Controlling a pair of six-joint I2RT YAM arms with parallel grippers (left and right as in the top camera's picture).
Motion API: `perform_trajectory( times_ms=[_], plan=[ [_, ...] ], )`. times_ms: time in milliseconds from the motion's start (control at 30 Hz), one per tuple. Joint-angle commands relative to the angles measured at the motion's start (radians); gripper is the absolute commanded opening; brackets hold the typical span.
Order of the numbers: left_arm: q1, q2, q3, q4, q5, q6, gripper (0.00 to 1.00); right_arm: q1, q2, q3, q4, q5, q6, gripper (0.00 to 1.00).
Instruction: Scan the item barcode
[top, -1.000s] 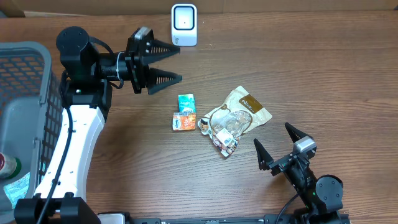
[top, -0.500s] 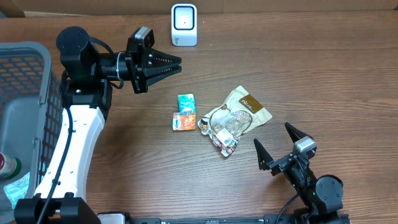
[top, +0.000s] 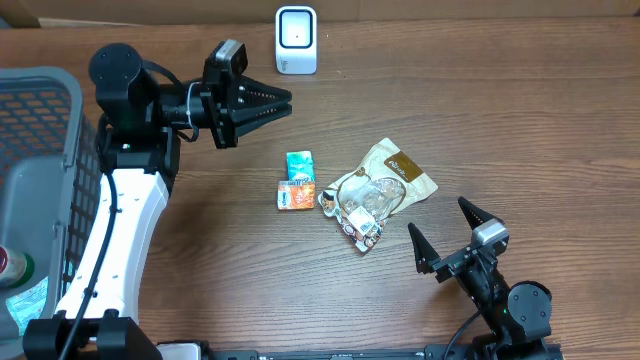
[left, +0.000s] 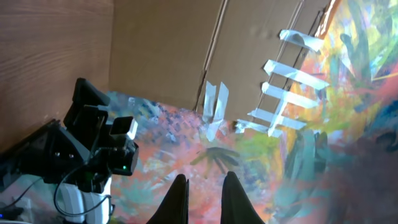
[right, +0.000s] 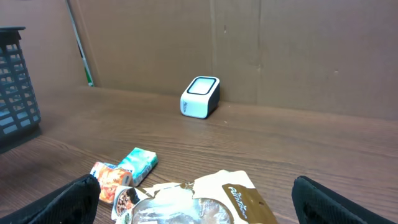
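One view, overhead, shows both: left gripper (top: 290, 102) closed on nothing, right gripper (top: 435, 213) spread wide open.

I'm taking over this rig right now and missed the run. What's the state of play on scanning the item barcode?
Left hand: shut, empty, raised above the table near the white scanner.
Right hand: open, empty, at the near right of the table.
Items: teal pack, orange packet and tan pouch with a clear window lie clustered mid-table; the scanner stands at the far edge.
Done: nothing is gripped or held at the scanner.
Left: pick an item and present its barcode to the scanner.
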Motion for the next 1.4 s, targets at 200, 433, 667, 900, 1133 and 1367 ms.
perform_trajectory(
  times_ms=[200,433,667,900,1133,1367],
  plan=[
    [-0.005,-0.006,0.010,0.104,-0.008,-0.026,0.04,0.004,-0.011,-0.011,0.005,0.002,0.004,1.00],
    [-0.005,-0.006,0.010,0.254,-0.045,-0.098,0.04,0.004,-0.011,-0.011,0.005,0.002,0.004,1.00],
    [-0.004,-0.006,0.010,0.299,-0.048,-0.116,0.04,0.004,-0.011,-0.011,0.005,0.002,0.004,1.00],
    [-0.003,-0.006,0.010,0.300,-0.051,-0.114,0.05,0.004,-0.011,-0.011,0.005,0.002,0.004,1.00],
    [-0.003,-0.006,0.010,0.311,-0.052,-0.046,0.05,0.004,-0.011,-0.011,0.005,0.002,0.004,1.00],
    [-0.002,-0.006,0.010,0.333,-0.050,0.110,0.04,0.004,-0.011,-0.011,0.005,0.002,0.004,1.00]
  ],
)
